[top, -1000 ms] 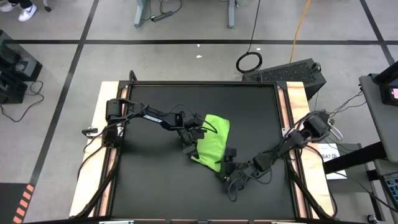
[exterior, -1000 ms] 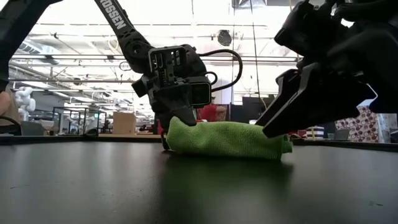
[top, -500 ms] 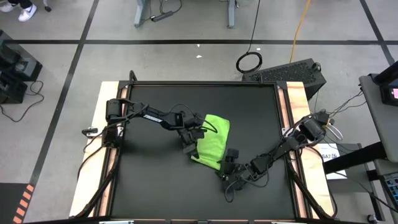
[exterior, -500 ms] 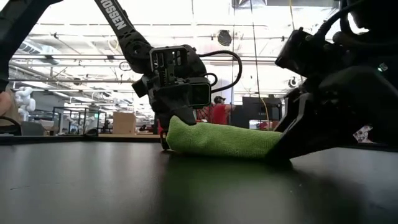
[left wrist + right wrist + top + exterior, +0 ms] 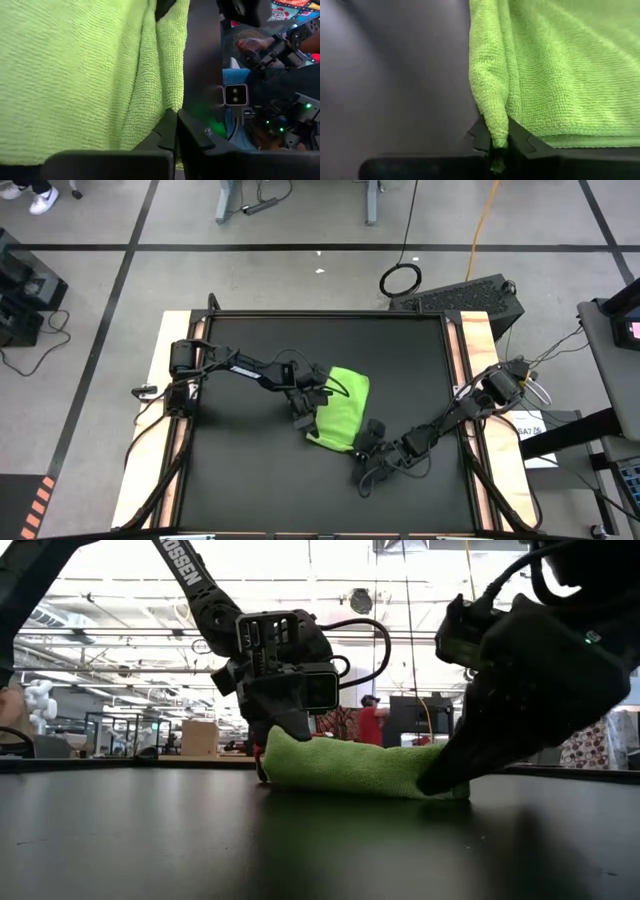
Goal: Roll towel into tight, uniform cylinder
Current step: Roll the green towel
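Observation:
The lime-green towel lies partly folded on the black table, its near edge a thick fold. My left gripper is shut at the towel's near left corner, and my right gripper is shut at its near right corner. In the low view the left gripper stands at the fold's left end and the right gripper at its right end. The rest of the towel lies flat on the table. My left gripper pinches the towel's folded edge between its two fingertips at the near left corner. The fingers slant down from the table's left. The fold lies on the table. My right gripper pinches the rolled-over edge, several layers, between its two fingers at the near right corner. It comes low from the table's near right. That end rests on the table.
Bare black tabletop surrounds the towel, with wooden strips along the left and right sides. People and shelving show in the room beyond the far edge in the low view.
My right gripper has moved toward the towel's near right corner, come down to the table and shut on the folded edge there. The towel's right end now sits flatter under it. My left gripper has kept its hold.

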`<state>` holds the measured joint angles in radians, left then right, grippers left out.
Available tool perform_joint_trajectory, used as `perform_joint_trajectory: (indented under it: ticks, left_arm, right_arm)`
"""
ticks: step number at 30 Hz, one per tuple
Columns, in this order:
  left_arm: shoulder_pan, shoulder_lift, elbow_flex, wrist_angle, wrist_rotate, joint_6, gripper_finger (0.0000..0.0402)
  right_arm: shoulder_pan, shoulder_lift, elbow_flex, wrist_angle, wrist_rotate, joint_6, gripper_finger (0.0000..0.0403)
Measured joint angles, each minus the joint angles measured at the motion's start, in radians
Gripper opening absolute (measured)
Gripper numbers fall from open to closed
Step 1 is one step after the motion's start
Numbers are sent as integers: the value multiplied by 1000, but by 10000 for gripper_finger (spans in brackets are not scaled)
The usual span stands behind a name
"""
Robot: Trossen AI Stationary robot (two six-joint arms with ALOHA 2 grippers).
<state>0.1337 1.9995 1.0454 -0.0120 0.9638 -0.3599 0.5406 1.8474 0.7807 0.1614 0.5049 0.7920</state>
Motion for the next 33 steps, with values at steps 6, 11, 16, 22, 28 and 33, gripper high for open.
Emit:
perform_joint_trajectory:
  ticks: [6,11,16,22,28,33]
  left_arm:
    - [0,0,0,3,-1,1,71]
    - [0,0,-1,20,29,2,142]
    - [-9,-26,-3,50,55,29,177]
    - [-54,-131,-2,28,-64,172,180]
    - [-149,-244,-1,-61,-283,409,180]
    - [-263,-272,1,-146,-432,558,180]
  right_arm:
    - [-6,-2,1,7,-157,59,8]
    - [-6,-3,1,4,-238,102,5]
    - [-5,-21,0,-7,-279,125,5]
    - [-7,-39,-1,-37,-306,170,4]
    - [-26,-39,-1,-47,-367,233,4]
    - [-52,-39,-8,-44,-418,282,3]
